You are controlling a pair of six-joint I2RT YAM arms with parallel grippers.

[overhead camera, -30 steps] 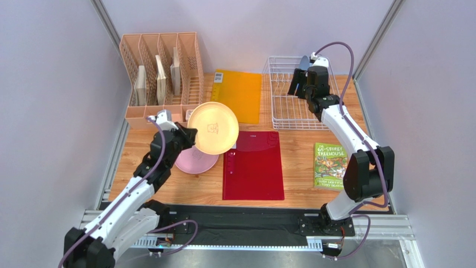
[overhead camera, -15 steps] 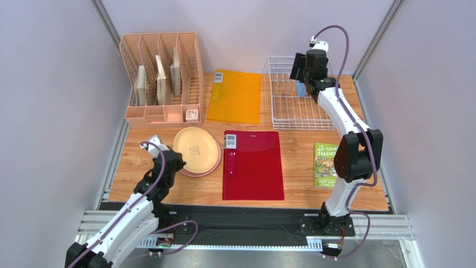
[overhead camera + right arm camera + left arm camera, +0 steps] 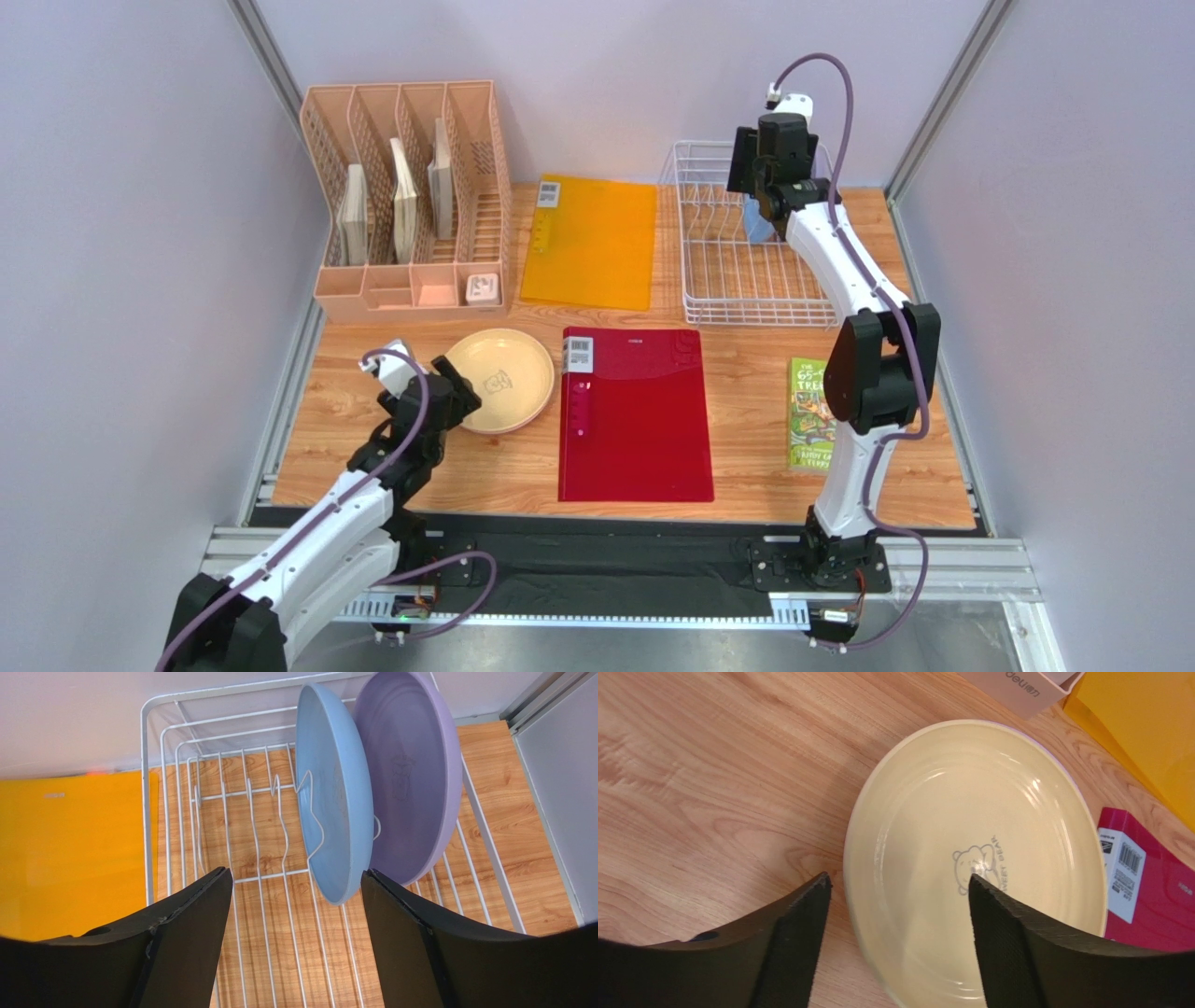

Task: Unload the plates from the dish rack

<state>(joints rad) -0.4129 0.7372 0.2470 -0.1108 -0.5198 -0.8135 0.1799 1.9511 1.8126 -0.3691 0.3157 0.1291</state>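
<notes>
Down onto the table (image 3: 326, 406) has come the yellow plate (image 3: 494, 378), which 1 second ago hung tilted in the left gripper (image 3: 446, 381). It now lies flat at the near left, face up, a small bear mark at its centre. The left gripper has let go of it: its jaws stand wide apart, gripping nothing. From the left wrist view, 1 finger sits over bare wood just outside the plate's rim and the other over the plate's inner surface.

Just right of the plate lies a red folder (image 3: 634, 413), its white label at the near-plate corner. Further right, a green book (image 3: 811, 413) is partly hidden behind the right arm, which has reached farther over the back of the table than before.

Behind these, an orange folder (image 3: 589, 238) lies flat, and a peach organizer (image 3: 407, 189) stands at the far left with pale items in its slots.

At the far right is the dish rack (image 3: 701, 266). 2 plates stand on edge at its right end, the light blue plate (image 3: 333, 798) in front of the lavender plate (image 3: 414, 777), leaning close together. The slots to their left hold nothing. The right gripper (image 3: 295, 882) hovers above the rack with its jaws spread wide and nothing in them, the blue plate's lower edge showing between the fingers.
</notes>
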